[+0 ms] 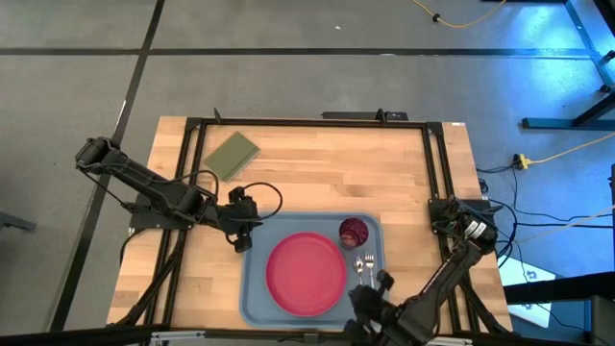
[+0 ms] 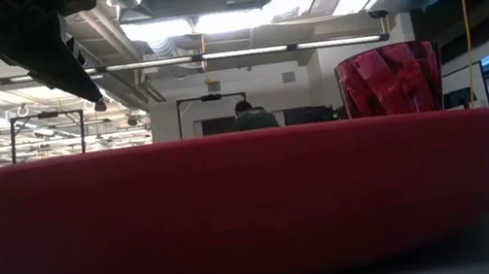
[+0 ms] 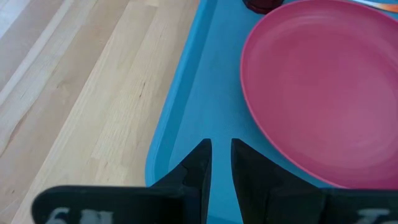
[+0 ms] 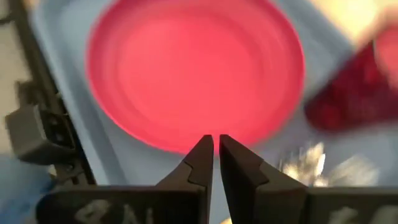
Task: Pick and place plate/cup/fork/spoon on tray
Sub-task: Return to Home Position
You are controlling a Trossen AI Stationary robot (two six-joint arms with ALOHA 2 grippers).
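The light-blue tray lies at the table's near middle. On it rest the pink plate and, to the plate's far right, the dark red cup. The fork and spoon lie side by side to the right of the plate; I cannot tell which is which. My left gripper hangs over the tray's left rim, its fingers nearly together with nothing between them. My right gripper hovers above the tray's near right part, by the plate's rim, shut on nothing.
An olive-green pad lies at the table's far left. Black frame rails run along the table's far and side edges. Bare wood lies between the pad and the tray. A person shows far off in the room behind.
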